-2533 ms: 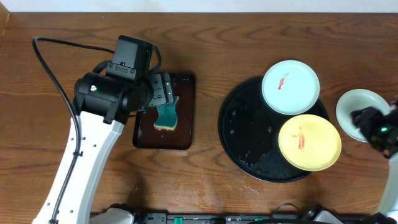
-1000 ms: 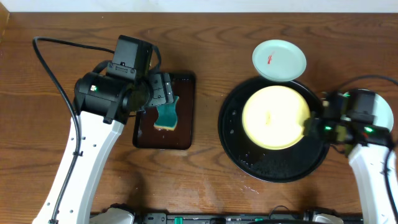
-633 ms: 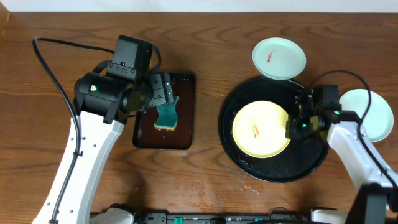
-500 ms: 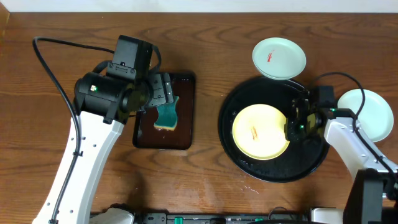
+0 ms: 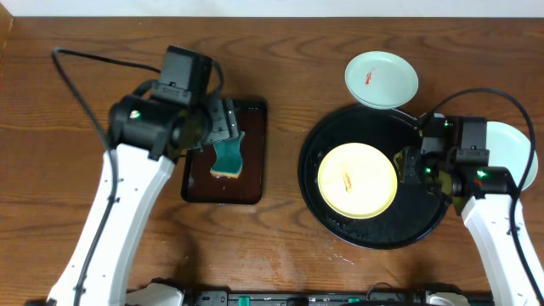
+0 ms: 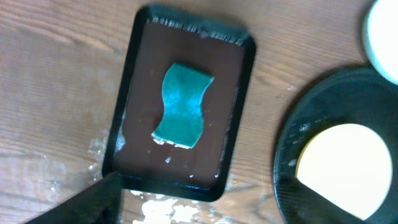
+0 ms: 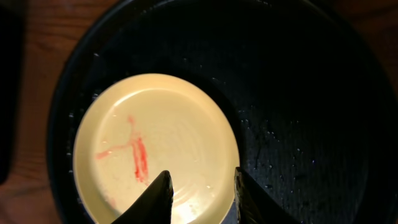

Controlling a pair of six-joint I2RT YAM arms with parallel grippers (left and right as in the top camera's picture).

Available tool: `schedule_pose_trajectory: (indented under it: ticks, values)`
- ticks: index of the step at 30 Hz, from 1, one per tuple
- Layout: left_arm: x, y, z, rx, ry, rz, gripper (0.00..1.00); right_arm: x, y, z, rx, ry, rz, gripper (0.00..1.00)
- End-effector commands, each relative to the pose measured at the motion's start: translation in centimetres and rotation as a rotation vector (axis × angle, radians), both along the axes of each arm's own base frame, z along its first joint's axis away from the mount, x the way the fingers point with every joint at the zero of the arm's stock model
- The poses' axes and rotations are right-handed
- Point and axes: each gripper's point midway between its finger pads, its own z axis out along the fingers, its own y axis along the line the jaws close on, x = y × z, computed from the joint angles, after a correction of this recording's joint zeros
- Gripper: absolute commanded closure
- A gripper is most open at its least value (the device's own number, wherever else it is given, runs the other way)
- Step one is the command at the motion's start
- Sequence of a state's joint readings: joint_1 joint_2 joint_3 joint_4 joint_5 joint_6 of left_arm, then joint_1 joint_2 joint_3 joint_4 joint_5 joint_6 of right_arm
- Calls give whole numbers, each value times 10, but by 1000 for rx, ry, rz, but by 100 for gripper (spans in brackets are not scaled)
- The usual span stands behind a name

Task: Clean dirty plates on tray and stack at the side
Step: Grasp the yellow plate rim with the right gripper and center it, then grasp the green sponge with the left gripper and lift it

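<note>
Cleaning looks barely begun: red-smeared yellow plate (image 5: pixel 357 179) lies on black tray (image 5: pixel 321 143) beneath right gripper (image 7: pixel 200 186), jaws apart, empty; smeared mint plate (image 5: pixel 382 78) rests at tray's far rim; pale plate (image 5: pixel 520 150) sits aside; sponge (image 5: pixel 228 155) lies unheld; left gripper (image 5: pixel 225 127) opening unclear.

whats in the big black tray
One pale yellow plate with a red smear, and water droplets on the black tray. The right pincer covers part of the plate's edge; the tray floor beneath the plate is hidden.
</note>
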State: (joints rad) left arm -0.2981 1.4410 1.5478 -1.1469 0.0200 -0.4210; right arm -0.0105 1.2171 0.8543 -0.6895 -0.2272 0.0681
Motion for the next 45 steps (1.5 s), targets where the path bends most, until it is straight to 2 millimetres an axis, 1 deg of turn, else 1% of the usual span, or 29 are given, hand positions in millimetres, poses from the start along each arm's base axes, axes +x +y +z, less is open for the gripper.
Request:
schedule_pose_trajectory:
  ticks: [1,4,6,7,9,11,12,14,16,18,19,21,23,26,27,29,30,32,33,35,37,39,41,45]
  values:
    - [-6,3,-67,49,189,52,30,0,5,6,35,1,-18,69]
    - [-7,4,-119,85,292,53,30,0,5,4,36,7,-21,70]
    - [-12,4,-145,104,374,50,30,0,5,4,36,8,-21,69]
    - [-13,4,-155,115,406,51,30,0,5,4,36,9,-21,70]
    - [-10,6,-176,145,450,38,31,0,5,4,36,8,-21,70]
    - [-8,5,-195,158,486,20,38,0,5,4,36,8,-21,69]
    - [-7,5,-210,168,515,20,43,0,5,3,36,9,-21,69]
    - [-7,4,-229,179,550,19,48,0,5,3,40,12,-27,69]
    - [-7,4,-245,186,577,20,62,0,5,3,40,12,-27,69]
    - [-9,4,-256,186,599,18,81,0,5,3,40,12,-27,69]
    - [-10,4,-258,188,607,18,92,0,5,3,40,12,-27,69]
    - [-10,4,-258,190,608,7,93,0,5,3,40,12,-27,69]
    - [-9,3,-252,185,598,-12,92,0,5,3,40,12,-27,69]
    - [-7,1,-234,171,570,-18,93,0,5,3,39,12,-27,69]
    - [-6,1,-227,165,554,-18,91,0,5,3,39,12,-27,69]
    - [-2,0,-209,152,504,-21,63,0,5,3,39,11,-27,69]
    - [0,-1,-201,146,477,-21,53,0,5,3,39,11,-27,69]
    - [9,-1,-184,137,404,-19,45,0,5,3,39,12,-27,70]
    - [12,-2,-178,131,376,-22,42,0,5,3,39,12,-27,70]
    - [19,-3,-170,122,327,-27,42,-1,5,3,39,14,-27,69]
    - [24,-5,-170,123,306,-48,42,-2,5,3,39,19,-28,69]
    - [28,-6,-177,125,298,-63,42,-3,5,2,39,27,-28,70]
    - [30,-6,-190,129,301,-62,44,-5,5,0,39,37,-28,69]
    - [28,-3,-220,154,337,-58,50,-10,4,-2,34,59,-31,69]
